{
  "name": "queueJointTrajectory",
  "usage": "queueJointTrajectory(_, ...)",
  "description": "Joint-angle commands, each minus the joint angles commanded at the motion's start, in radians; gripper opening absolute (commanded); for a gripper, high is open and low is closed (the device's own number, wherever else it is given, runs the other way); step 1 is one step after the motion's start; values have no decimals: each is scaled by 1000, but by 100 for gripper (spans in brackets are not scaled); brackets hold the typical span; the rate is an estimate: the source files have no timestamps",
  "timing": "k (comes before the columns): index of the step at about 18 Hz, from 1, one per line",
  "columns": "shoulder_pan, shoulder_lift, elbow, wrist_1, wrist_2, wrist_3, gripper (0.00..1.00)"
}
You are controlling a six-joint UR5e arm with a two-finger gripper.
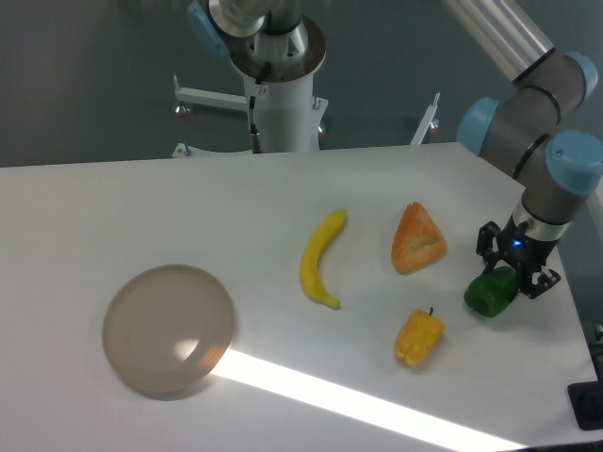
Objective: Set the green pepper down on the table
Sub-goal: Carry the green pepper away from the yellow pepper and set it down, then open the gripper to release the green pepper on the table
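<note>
Held above white table [141, 207]: green pepper [490, 294].

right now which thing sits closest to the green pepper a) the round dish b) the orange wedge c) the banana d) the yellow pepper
d: the yellow pepper lies just left of and below the green pepper, which the gripper holds in its fingers at the table's right side.
</note>
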Motion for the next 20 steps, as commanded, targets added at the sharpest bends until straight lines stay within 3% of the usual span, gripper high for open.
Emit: queueJointTrajectory(20, -5, -9, -14, 2, -12, 3, 36)
